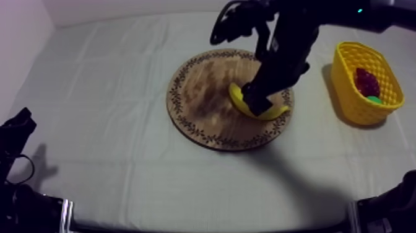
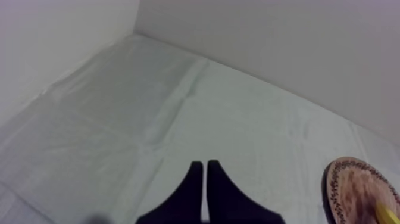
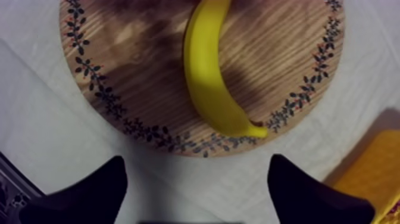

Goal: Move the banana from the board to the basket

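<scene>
A yellow banana lies on the right half of the round wooden board. My right gripper has come in from the upper right and hovers right over it. In the right wrist view its fingers stand wide apart, open, with the banana lying lengthwise ahead of them on the board. The yellow basket stands at the table's right. My left gripper rests low at the left, its fingers together as a narrow wedge, shut on nothing.
Inside the basket lie a small red fruit and something green. A corner of the basket shows beside the right finger. The board's rim lies to the right of the left gripper, and bare cloth surrounds the board.
</scene>
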